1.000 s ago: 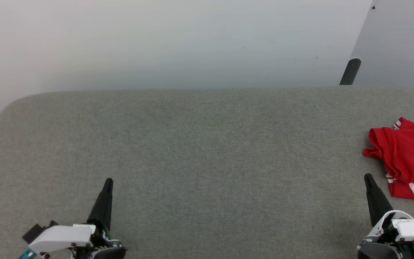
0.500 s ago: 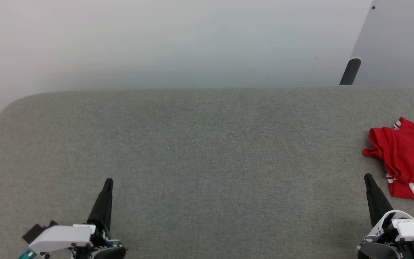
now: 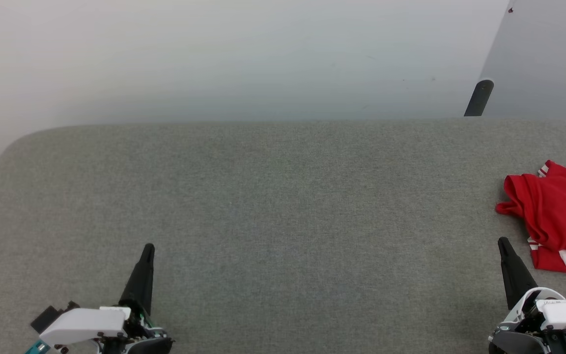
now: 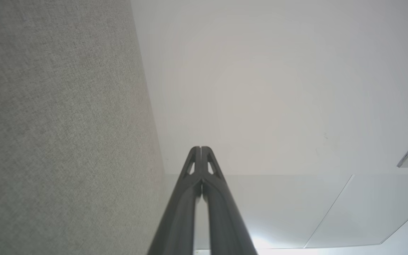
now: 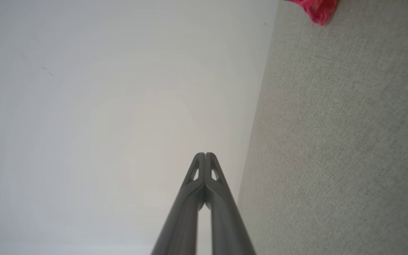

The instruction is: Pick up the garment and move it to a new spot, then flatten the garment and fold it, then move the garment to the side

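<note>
Head view: crumpled red garment (image 3: pixel 555 211), white-striped trim, on grey table (image 3: pixel 283 206).

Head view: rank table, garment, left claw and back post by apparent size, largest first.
table
garment, cropped at the edge
left claw, nearer the camera, so true size unsure
post, smallest

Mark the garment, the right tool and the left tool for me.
garment (image 3: pixel 555 214): head view, on its crumpled red body.
right tool (image 3: pixel 502 242): head view, at its closed fingertips.
left tool (image 3: pixel 149 247): head view, at its closed fingertips.
</note>
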You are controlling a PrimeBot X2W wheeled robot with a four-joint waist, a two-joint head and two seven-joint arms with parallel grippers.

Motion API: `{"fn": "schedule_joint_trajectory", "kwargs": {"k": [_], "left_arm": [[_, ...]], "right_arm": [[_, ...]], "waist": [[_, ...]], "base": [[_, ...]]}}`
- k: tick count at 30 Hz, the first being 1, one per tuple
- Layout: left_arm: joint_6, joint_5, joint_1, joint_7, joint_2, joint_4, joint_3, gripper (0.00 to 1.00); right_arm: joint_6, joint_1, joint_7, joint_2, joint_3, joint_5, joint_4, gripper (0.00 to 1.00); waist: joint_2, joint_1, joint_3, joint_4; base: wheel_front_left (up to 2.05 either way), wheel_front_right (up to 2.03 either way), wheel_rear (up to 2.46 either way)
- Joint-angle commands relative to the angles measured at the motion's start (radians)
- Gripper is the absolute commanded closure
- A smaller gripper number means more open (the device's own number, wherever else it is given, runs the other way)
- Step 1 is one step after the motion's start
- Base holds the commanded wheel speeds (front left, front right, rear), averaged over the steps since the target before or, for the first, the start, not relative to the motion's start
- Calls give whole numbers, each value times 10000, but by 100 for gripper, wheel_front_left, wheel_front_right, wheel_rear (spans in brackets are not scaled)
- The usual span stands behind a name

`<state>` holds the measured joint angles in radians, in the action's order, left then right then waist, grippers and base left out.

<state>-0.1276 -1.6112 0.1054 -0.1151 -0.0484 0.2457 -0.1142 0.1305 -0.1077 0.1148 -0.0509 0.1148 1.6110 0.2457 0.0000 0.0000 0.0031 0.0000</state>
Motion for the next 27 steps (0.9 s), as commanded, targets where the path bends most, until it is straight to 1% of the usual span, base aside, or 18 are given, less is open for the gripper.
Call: {"fn": "schedule_joint_trajectory", "kwargs": {"k": [1,27], "left_arm": [[-57,-19,98,-26,0,9,-21,100],[-57,-17,98,-28,2,8,-22,100]], "right_arm": [[4,-30,19,28,-1,38,-23,100],[4,-30,18,28,-2,38,-23,100]], "waist": [[0,0,0,0],[0,0,0,0]], "base": [[0,0,0],[0,0,0]]}}
